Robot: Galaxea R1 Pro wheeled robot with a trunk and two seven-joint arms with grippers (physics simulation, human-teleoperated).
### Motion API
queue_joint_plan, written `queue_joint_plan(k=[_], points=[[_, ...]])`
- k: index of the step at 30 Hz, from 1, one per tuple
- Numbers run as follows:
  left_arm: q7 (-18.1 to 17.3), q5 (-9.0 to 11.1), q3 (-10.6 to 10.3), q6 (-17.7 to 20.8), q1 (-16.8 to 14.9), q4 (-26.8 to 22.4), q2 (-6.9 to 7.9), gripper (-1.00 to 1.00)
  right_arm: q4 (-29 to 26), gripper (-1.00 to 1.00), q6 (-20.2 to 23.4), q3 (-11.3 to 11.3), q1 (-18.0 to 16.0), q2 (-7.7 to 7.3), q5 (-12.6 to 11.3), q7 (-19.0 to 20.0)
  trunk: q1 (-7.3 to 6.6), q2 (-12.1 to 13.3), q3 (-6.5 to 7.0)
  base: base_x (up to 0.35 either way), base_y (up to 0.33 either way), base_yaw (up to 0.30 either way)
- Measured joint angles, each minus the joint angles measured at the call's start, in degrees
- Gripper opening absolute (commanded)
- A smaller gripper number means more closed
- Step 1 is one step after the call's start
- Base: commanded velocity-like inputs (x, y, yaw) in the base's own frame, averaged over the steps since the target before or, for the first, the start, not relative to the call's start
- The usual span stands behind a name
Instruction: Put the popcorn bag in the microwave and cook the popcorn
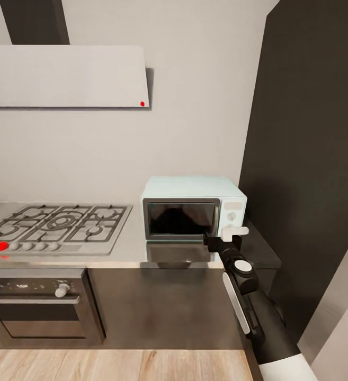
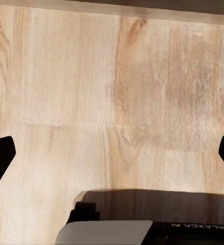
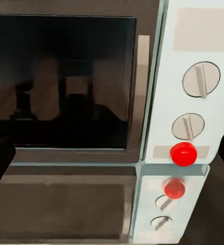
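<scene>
Reaching toward the microwave [image 1: 194, 207], the right gripper [image 1: 233, 231] is at the lower right corner of its front, near the knob panel, in the centre right of the head view. The microwave door [image 3: 66, 81] is shut and the glass is dark, so I cannot say if the popcorn bag is inside; I see no bag on the table [image 1: 134, 241] either. My judgement is that the task is either at the door-opening step or at the step of starting the heat, and the cooking is not yet shown as done. In the right wrist view two grey knobs [image 3: 201, 79] and a red button [image 3: 183, 153] are close ahead. The right jaws I cannot tell, open or closed. The left gripper [image 2: 112, 158] hangs over the wooden floor [image 2: 91, 76], its jaws spread wide and empty. Some letters, perhaps "GALAXEA", appear upside down at the lower right of the left wrist view; the microwave has no readable writing.
</scene>
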Motion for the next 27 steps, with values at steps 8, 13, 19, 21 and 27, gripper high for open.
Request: queue_joint_plan(k=[8, 13, 19, 21, 27], points=[[0.24, -0.03, -0.09, -0.17, 1.33, 0.03, -0.02, 1.0, 0.12, 1.0, -0.08, -0.17, 0.0, -0.12, 0.02, -0.16, -0.02, -0.01, 0.0, 0.118, -0.063, 0.0], [0.16, -0.17, -0.19, -0.59, 1.8, 0.02, -0.08, 1.0, 0.13, 1.0, -0.09, -0.28, 0.01, -0.25, 0.02, -0.16, 0.0, 0.0, 0.0, 0.052, -0.032, 0.0], [0.16, -0.08, -0.13, -0.62, 2.37, 0.02, -0.09, 1.0, 0.22, 1.0, -0.09, -0.29, 0.06, -0.26, 0.02, -0.16, 0.0, 0.0, 0.0, 0.008, -0.001, 0.0], [0.16, -0.03, -0.1, -0.62, 2.45, 0.02, -0.09, 1.0, 0.24, 1.0, -0.11, -0.25, 0.07, -0.26, 0.02, -0.16, -0.01, -0.01, 0.0, 0.161, 0.0, 0.0], [0.16, -0.13, -0.12, -0.7, 2.51, 0.02, -0.09, 1.0, 0.34, 1.0, -0.36, -0.18, 0.24, -0.35, 0.02, 0.13, 0.0, 0.0, 0.0, 0.061, 0.0, 0.0]])
